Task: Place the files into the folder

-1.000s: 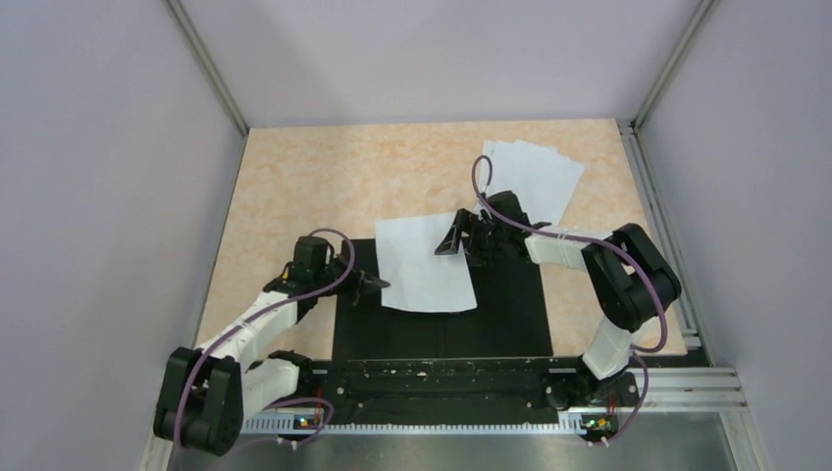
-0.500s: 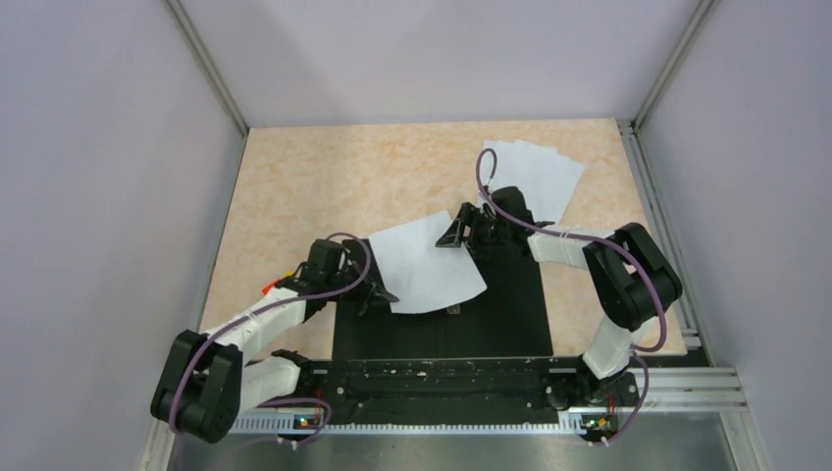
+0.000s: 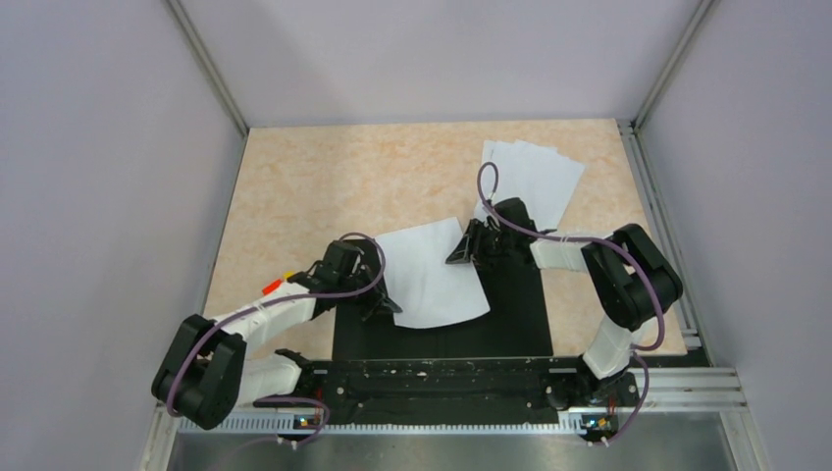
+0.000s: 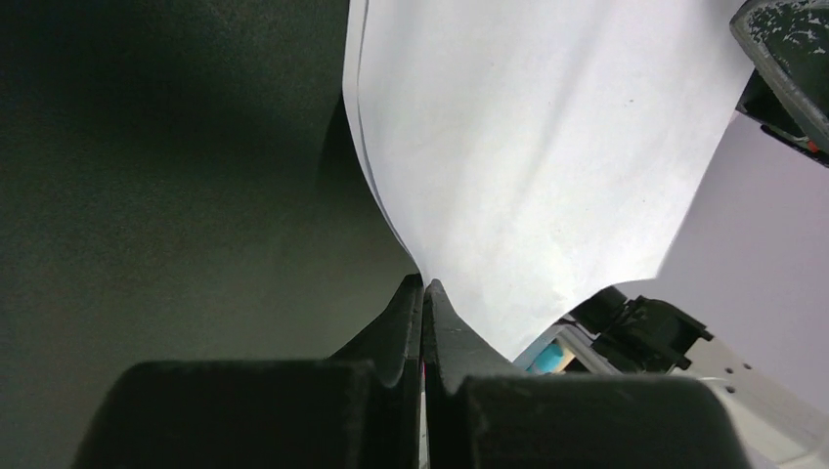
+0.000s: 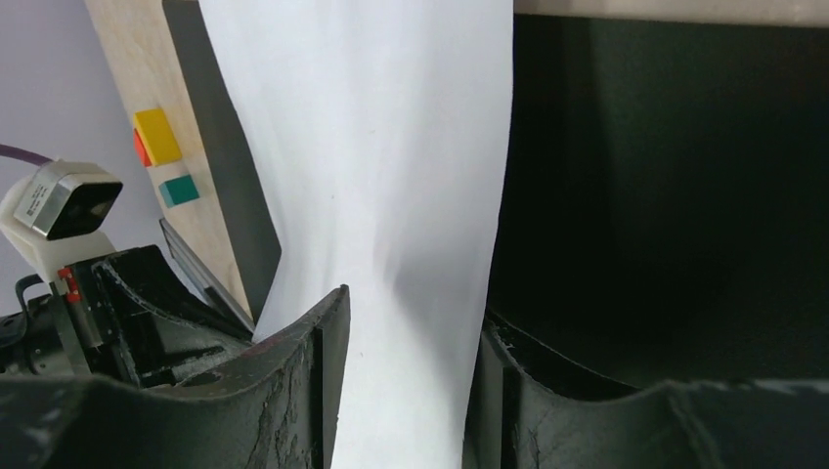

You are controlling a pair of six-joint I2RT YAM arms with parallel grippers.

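The left gripper (image 3: 390,302), seen from above, is pinched tight on the near left corner of one white sheet (image 3: 432,280); that sheet lies slantwise over the left half of the open folder (image 3: 510,314), its far edge overhanging the folder's far edge; the right gripper (image 3: 461,251) sits at the sheet's far right corner; a fanned stack of sheets (image 3: 535,177), too overlapped to count, lies beyond the folder's far right corner; small blocks (image 3: 279,284) sit left of the folder, only orange and yellow showing.

The left wrist view alone shows the grip itself: both jaws meet on the sheet's edge, which curls up off the folder's black inner face.

The right wrist view shows those jaws partly apart, the sheet running through the gap unclamped; left of the folder it counts three blocks, a yellow block (image 5: 156,135), an orange block (image 5: 142,149) and a teal block (image 5: 179,191); a label (image 5: 39,200) on the silver housing nearby is too fine to read.
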